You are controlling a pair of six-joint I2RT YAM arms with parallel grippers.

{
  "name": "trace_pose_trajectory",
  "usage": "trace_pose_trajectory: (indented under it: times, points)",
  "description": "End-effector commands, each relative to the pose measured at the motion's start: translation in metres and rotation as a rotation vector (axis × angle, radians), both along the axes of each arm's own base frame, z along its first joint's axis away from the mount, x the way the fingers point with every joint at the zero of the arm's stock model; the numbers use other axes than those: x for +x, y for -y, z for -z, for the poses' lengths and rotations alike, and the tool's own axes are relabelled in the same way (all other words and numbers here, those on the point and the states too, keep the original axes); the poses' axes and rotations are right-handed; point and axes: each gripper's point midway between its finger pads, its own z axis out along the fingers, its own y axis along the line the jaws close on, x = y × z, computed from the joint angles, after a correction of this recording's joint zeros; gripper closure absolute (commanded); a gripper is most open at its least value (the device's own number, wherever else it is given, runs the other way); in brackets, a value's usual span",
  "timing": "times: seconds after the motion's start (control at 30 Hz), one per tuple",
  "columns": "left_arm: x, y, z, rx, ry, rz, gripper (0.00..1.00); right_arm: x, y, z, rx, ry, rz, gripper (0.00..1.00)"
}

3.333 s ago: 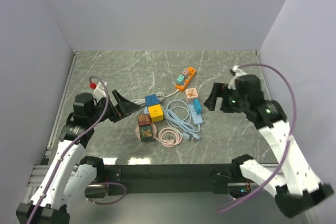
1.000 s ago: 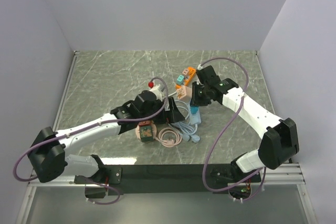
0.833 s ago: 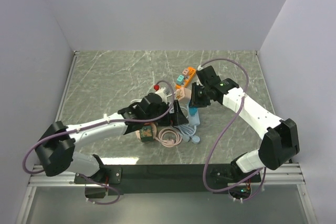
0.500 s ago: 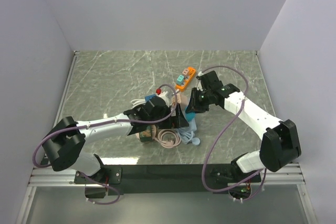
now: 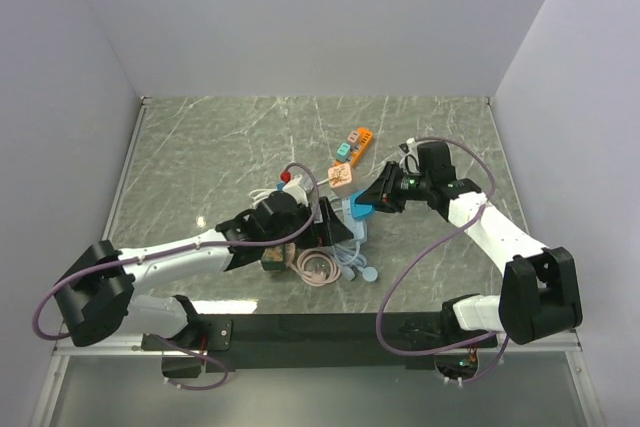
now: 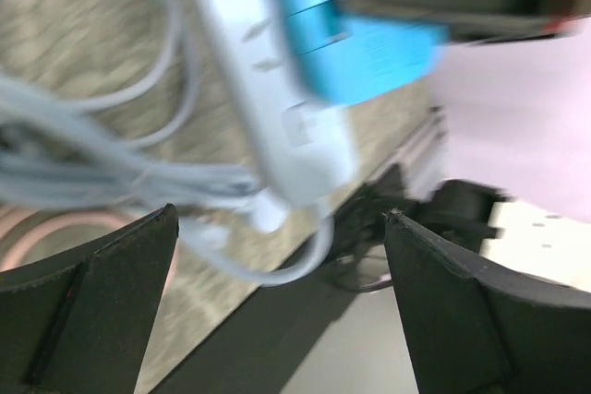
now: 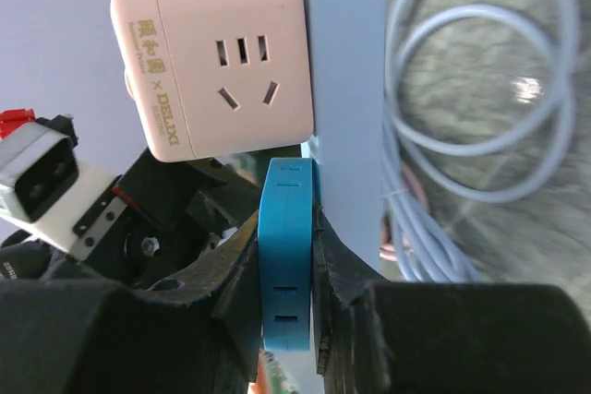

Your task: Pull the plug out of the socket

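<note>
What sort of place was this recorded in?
Probably a lab test cell: plain white walls box in a marble-look tabletop, with coloured socket cubes and the blue plug staged between two bolted arms.

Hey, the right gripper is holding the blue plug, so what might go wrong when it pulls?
1. The left gripper is open and not clamping the light blue power strip, so the strip may simply lift along with the blue plug held in the right gripper.
2. The pink cube socket sits on that strip and could be dragged along.
3. The coiled cables beside it may snag.
</note>
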Motion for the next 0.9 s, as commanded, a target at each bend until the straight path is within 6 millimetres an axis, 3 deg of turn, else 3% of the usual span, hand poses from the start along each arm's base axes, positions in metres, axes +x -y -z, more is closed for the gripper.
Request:
trace_pose_trajectory:
  times: [0.0,0.2,0.4,0.47,0.63,0.67,0.7,0.73,0.8,0.83,0.87]
  points:
    - [0.003,0.014,-0.046,-0.162,0.077,0.012,0.0,-0.007,-0.017,-0.05,0.217,0.081,-0.083,1.0]
    - [-0.001,0.024,-0.052,-0.227,0.059,0.057,0.01,-0.011,-0.017,-0.075,0.383,0.084,-0.076,1.0]
    - [-0.001,0.001,-0.08,-0.351,0.098,0.006,0.01,-0.011,-0.013,-0.096,0.439,0.118,-0.066,1.0]
    - [0.003,-0.009,-0.071,-0.327,0.093,-0.02,0.01,-0.01,-0.012,-0.101,0.465,0.11,-0.055,1.0]
    - [0.004,-0.013,-0.053,-0.262,0.051,-0.021,0.01,0.004,-0.006,-0.088,0.368,0.162,-0.022,1.0]
    - [0.004,-0.014,-0.053,-0.254,0.046,-0.026,0.01,0.0,0.001,-0.061,0.271,0.045,0.023,1.0]
    - [0.005,-0.015,-0.053,-0.251,0.046,-0.036,0.01,0.03,0.017,-0.064,0.119,0.125,0.147,1.0]
    - [0.007,-0.017,-0.057,-0.249,0.056,-0.047,0.01,0.04,0.038,-0.047,-0.09,0.204,0.157,1.0]
    - [0.013,-0.024,-0.055,-0.194,0.052,-0.093,0.01,0.042,0.079,-0.022,-0.389,0.085,0.253,1.0]
    - [0.015,-0.027,-0.054,-0.164,0.06,-0.103,0.01,0.051,0.121,-0.008,-0.606,0.081,0.362,1.0]
    - [0.02,-0.032,-0.055,-0.137,0.072,-0.134,0.01,0.043,0.148,0.01,-0.763,-0.006,0.4,1.0]
